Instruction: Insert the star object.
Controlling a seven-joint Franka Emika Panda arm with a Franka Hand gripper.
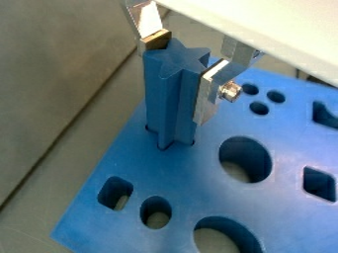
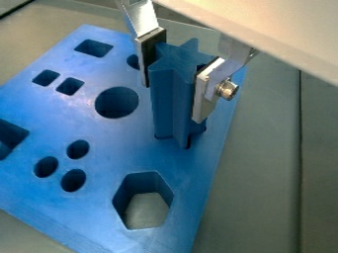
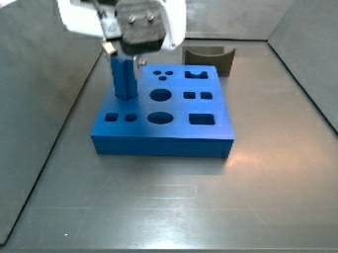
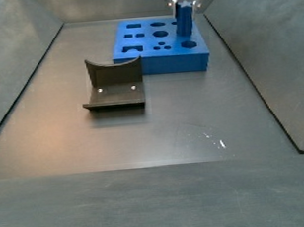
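Star object (image 1: pixel 172 94) stands upright, lower end seated in a hole of the holed block (image 2: pixel 79 148). Gripper (image 2: pixel 180 71) jaws flank its top, clamped on it.

even overhead light, soft shadows; faint floor (image 4: pixel 182 123) glare; wrist views slightly blurred.

We see the star object (image 1: pixel 172 94) in a plain blue, its ridged sides shading darker in the folds, and it looks darker and duller than the blue of the holed block's top, in both wrist views and in both side views (image 3: pixel 123 74) (image 4: pixel 184 27). Up at the peg's top, the gripper (image 1: pixel 185 57) shows flat silver fingers (image 2: pixel 211 87) with dark pads, and a white body in a side view (image 3: pixel 132 22). The curved piece (image 4: pixel 113 86) is dark olive, almost black, and the floor (image 4: pixel 160 174) is a dull, unpatterned grey.
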